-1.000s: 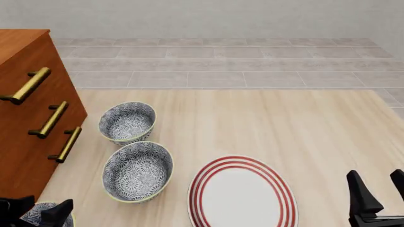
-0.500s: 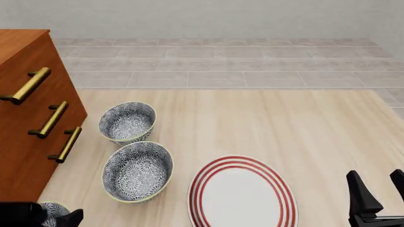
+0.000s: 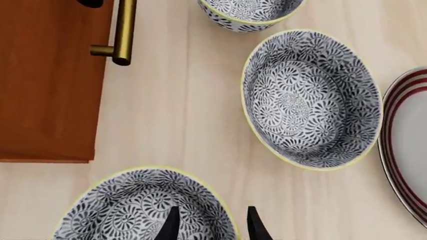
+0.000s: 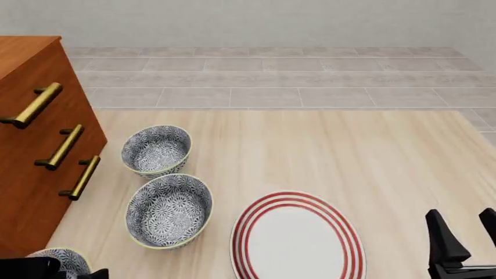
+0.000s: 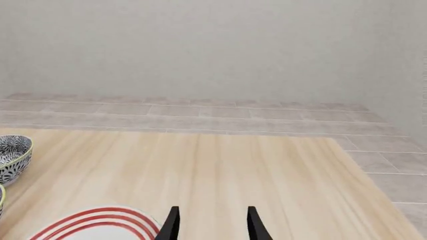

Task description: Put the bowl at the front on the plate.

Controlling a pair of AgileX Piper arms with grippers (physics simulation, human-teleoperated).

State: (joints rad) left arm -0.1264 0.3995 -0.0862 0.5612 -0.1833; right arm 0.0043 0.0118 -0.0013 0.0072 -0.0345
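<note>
While the front view clips it at the bottom-left corner, the bowl sits on the table nearest the camera, just in front of the cabinet. Left gripper shows only as a dark block over the bowl's near side; jaw gap can't be read here. Two look-alikes behind it: middle bowl, far bowl. Plate lies right of the middle bowl, near it but apart. Right gripper stands at the bottom-right edge, fingers up and parted, nothing between them.

Left wrist view fills in the gap: left gripper fingertips are slightly apart, straddling the bowl's rim, one tip over the inside, one outside. Contact with the rim can't be told. Middle bowl is fully visible, far bowl and plate are cut by the edges, and a brass handle shows on the cabinet.

Right wrist view: right gripper tips parted over bare table, empty. Plate rim shows beside them; a bowl edge pokes in, which one I can't tell.
</note>
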